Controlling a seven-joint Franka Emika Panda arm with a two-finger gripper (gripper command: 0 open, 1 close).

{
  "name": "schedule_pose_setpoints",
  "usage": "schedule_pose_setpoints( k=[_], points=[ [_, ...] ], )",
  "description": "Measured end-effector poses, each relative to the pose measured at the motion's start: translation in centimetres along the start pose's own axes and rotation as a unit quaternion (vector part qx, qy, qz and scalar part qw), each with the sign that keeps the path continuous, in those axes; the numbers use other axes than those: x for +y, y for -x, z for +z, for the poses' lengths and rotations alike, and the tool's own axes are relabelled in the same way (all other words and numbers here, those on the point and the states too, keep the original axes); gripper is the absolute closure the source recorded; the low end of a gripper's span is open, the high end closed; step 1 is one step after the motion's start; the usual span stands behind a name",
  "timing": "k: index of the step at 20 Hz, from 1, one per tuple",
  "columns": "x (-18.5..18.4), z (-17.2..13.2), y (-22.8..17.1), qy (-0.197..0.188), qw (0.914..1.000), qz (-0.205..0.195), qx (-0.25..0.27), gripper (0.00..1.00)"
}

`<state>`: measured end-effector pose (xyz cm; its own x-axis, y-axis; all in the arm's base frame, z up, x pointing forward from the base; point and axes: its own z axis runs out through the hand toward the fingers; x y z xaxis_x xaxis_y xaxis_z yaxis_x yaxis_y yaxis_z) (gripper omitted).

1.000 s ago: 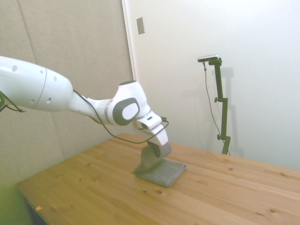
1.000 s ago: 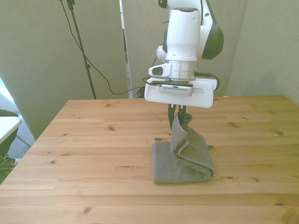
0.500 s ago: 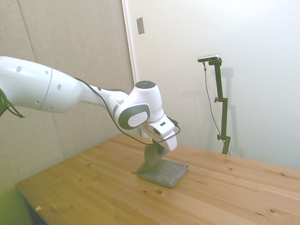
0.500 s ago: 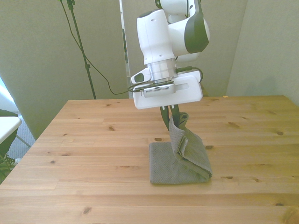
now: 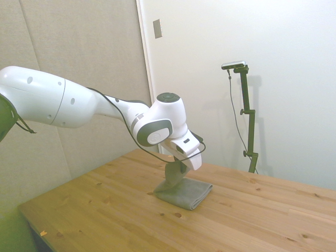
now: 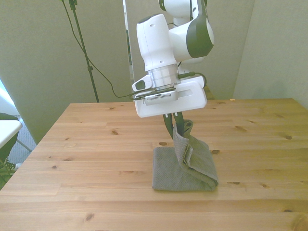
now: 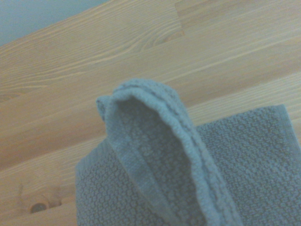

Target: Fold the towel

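Note:
The grey towel (image 6: pixel 185 166) lies folded on the wooden table (image 6: pixel 96 144), with one edge pulled up into a peak. My gripper (image 6: pixel 175 124) hangs just above the table's middle and is shut on that raised edge. From the side, the towel (image 5: pixel 186 191) rests flat under the lifted flap, which runs up to the gripper (image 5: pixel 178 169). The wrist view shows the towel (image 7: pixel 155 155) close up, its raised layered edge curling over the flat part, with bare table (image 7: pixel 94 56) behind.
The table's near edge (image 6: pixel 154 224) is out of sight below the front view. A white surface (image 6: pixel 7 130) stands off the table at the front view's left. A cable (image 6: pixel 101 72) hangs behind the table's far edge.
The arm has carried the held towel edge toward the front view's left. The lifted flap leans further over the flat part, and the towel has slid slightly the same way.

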<state>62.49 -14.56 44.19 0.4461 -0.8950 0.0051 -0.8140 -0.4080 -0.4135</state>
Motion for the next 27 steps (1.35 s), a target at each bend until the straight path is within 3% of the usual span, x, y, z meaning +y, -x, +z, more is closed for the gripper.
schedule_pose_setpoints(
  k=[14,16,18,21,27],
  points=[
    [-0.1,-0.9,0.0,-0.011,0.9999,0.002,0.006,0.00],
    [0.1,-0.9,0.4,0.002,1.0000,-0.002,0.001,0.00],
    [0.7,-1.0,1.7,0.048,0.9987,-0.014,0.005,0.00],
    [0.4,-2.7,7.6,0.082,0.9953,-0.044,0.025,0.00],
    [1.6,-6.4,25.2,0.084,0.9864,-0.139,0.027,0.00]
  ],
)
